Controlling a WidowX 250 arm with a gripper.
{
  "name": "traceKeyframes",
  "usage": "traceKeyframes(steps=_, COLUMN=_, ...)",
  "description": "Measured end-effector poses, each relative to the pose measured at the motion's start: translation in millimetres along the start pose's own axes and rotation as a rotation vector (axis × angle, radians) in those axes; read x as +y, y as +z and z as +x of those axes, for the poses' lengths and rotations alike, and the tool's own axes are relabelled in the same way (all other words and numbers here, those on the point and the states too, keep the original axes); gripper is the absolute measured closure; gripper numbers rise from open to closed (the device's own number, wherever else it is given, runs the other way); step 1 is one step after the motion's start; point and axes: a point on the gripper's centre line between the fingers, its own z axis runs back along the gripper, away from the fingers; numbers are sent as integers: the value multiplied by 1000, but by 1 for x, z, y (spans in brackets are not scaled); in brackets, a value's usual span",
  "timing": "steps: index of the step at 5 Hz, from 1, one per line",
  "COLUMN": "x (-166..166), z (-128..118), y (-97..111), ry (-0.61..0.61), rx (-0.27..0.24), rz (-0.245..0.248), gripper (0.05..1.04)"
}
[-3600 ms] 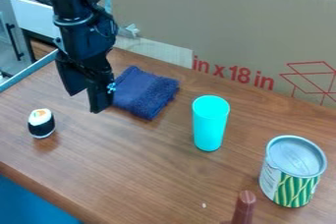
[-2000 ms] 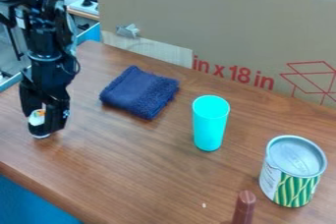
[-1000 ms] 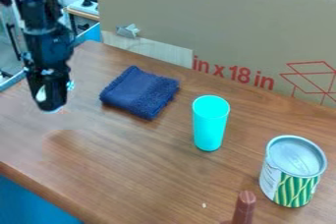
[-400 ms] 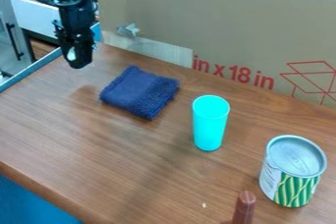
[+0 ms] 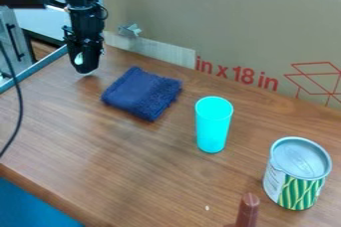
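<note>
Sushi roll (image 5: 79,58), held in the black gripper (image 5: 85,65) at the far left corner of the table (image 5: 146,166). The gripper hangs downward from the robot arm (image 5: 83,4), which enters from the upper left; its fingers are closed on the roll, parted only by the roll's width. A white patch of the roll shows at the fingers, and a pale rim shows just below them. Whether the roll's base touches the table cannot be told.

Just to the right of the gripper, and apart from it, a folded dark blue cloth (image 5: 142,94) lies flat near the far edge. A turquoise cup (image 5: 214,126) stands upright, open end up, right of the table's middle. Toward the near right corner stands a can (image 5: 297,173), upright, with a silvery top and a green, yellow and white patterned side. Near it, at the near edge of the view, rises a reddish-brown rod (image 5: 247,211) with a rounded top; to the rod's left lies a small pale speck (image 5: 207,208).

Behind the far edge stands a sheet of cardboard (image 5: 220,27) with red markings, a crumpled silvery piece (image 5: 130,31) and a pale strip (image 5: 156,52) along its foot. A dark cable (image 5: 19,101) curves across the left side.
</note>
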Motion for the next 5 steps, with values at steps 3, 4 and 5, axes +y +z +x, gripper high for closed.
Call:
traceKeyframes(steps=3, x=-13, z=-1, y=-7, ry=4, rx=62, rz=-25, gripper=71)
traceKeyframes(steps=4, x=-20, z=-7, y=-4, ry=12, rx=49, rz=-38, gripper=76)
traceKeyframes(steps=5, x=-35, z=-28, y=16, ry=36, rx=-26, rz=-10, gripper=79)
